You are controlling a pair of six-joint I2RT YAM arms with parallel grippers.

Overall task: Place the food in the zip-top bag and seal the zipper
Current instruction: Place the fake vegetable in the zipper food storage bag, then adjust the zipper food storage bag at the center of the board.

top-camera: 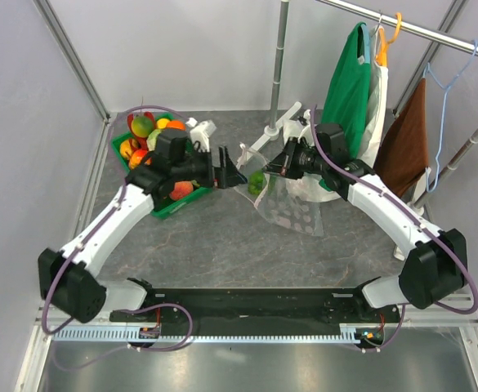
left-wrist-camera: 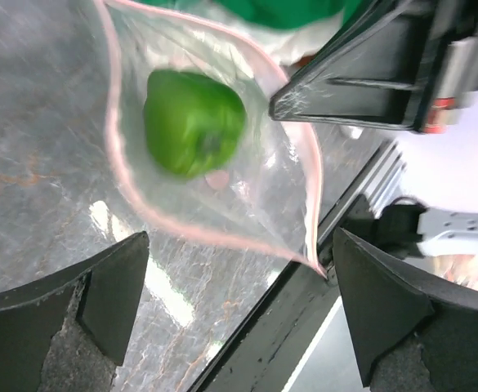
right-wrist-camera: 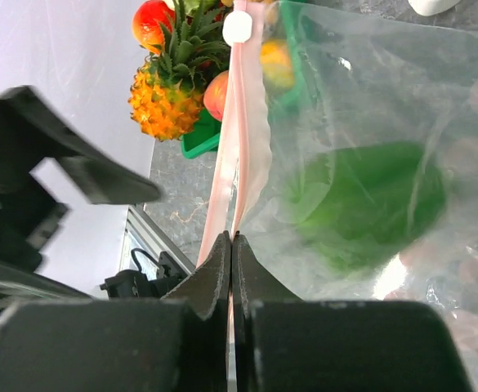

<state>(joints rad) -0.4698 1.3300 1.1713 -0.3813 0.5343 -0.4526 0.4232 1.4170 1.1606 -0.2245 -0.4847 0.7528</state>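
Note:
The zip-top bag point(top-camera: 296, 211) hangs with its mouth held up off the table, and a green pepper point(top-camera: 257, 181) lies inside it. In the left wrist view the pink zipper point(left-wrist-camera: 112, 139) rims the open mouth around the pepper point(left-wrist-camera: 194, 121). My left gripper point(top-camera: 232, 169) stands open just left of the mouth, and nothing is between its fingers point(left-wrist-camera: 100, 286). My right gripper point(right-wrist-camera: 233, 241) is shut on the zipper point(right-wrist-camera: 243, 122) at the bag's edge, with the pepper point(right-wrist-camera: 369, 204) showing through the plastic. More food point(top-camera: 145, 135) fills the tray.
A green tray point(top-camera: 169, 211) of toy fruit, with a pineapple point(right-wrist-camera: 165, 98), sits behind my left arm. A clothes rail at the back right carries a green cloth point(top-camera: 349, 82) and a brown cloth point(top-camera: 406, 139). A metal pole point(top-camera: 279, 65) stands behind the bag.

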